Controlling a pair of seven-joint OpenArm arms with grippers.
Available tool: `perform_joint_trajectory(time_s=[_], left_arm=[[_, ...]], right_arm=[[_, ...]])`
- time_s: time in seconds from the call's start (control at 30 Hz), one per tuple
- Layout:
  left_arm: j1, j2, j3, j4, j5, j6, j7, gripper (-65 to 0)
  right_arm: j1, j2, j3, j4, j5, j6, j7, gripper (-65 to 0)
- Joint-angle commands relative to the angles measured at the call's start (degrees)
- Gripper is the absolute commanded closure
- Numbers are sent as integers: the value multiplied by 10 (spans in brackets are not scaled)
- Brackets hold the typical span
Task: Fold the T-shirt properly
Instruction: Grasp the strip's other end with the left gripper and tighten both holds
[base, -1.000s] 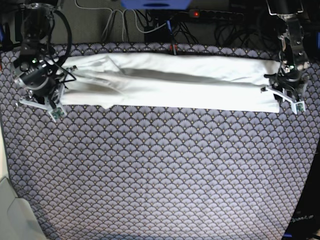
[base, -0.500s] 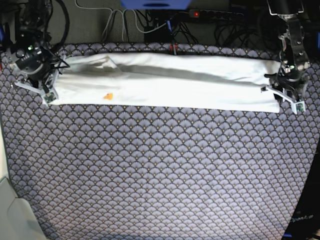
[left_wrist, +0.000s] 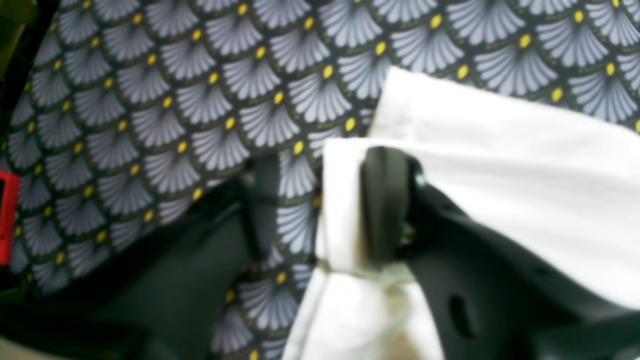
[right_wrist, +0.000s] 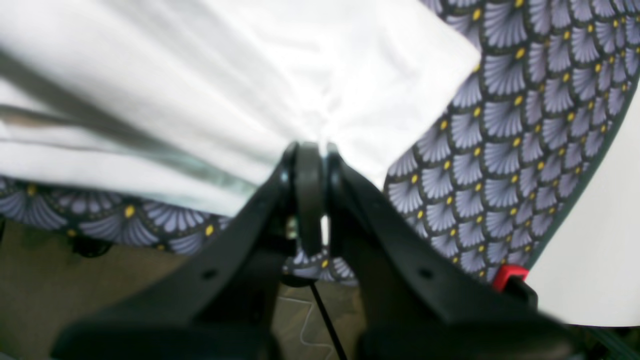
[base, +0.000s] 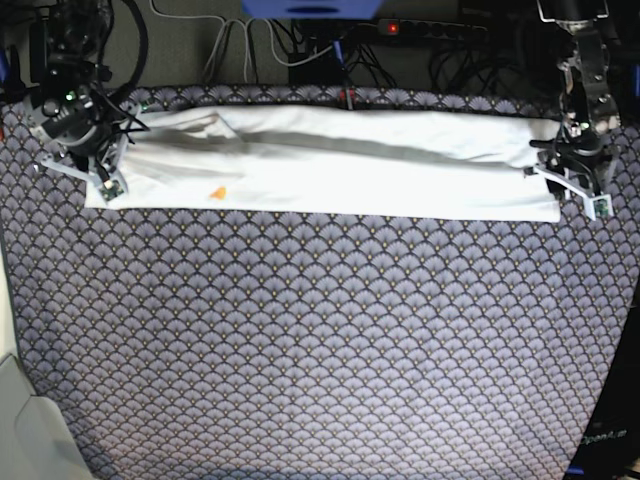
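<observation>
Your white cotton T-shirt lies as a long folded band across the bench's far edge (fan-patterned cloth). Left gripper: jaws part open at one end; right gripper: jaws clamped on the opposite end.

A: Count, quick. Shirts?
B: One shirt, folded into a long white band.
A: Grippers?
B: Two. Left gripper at the band's right end in the base view, right gripper at its left end.
A: Cloths under it?
B: One patterned tablecloth.
A: Marks on the shirt?
B: One small orange spot showing.
A: Anything behind?
B: One power strip, one red light on it. Cables are too tangled to count.
</observation>
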Motion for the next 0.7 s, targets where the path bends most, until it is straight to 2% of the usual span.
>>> perform_joint_trajectory(time_s=[0.0,0.1,0.23,0.37,0.43,0.57,0.67], left_arm=[[6,-5,-1,3,5,-1,25,-314],[6,-5,-1,2,3,-1,25,-318],[7,-5,-1,3,-1,-1,26,-319],[27,-5,-1,38,-2,-1,26,-319],[34,-5,-1,59,-2,-5,26,-320],[37,0,-3,72,-2,-39,26,-317],[43,0,-7,83,-2,-44,25,-317]], right_arm=[[3,6,1,6,-3,-2,4,0],[3,6,1,5,-3,-2,4,-7],[3,6,1,5,-3,-2,4,-120],[2,6,1,5,-3,-2,4,-195],[2,6,1,5,-2,-2,4,-202],[2,5,1,5,-2,-2,4,-202],[0,2,1,5,-2,-2,4,-202]])
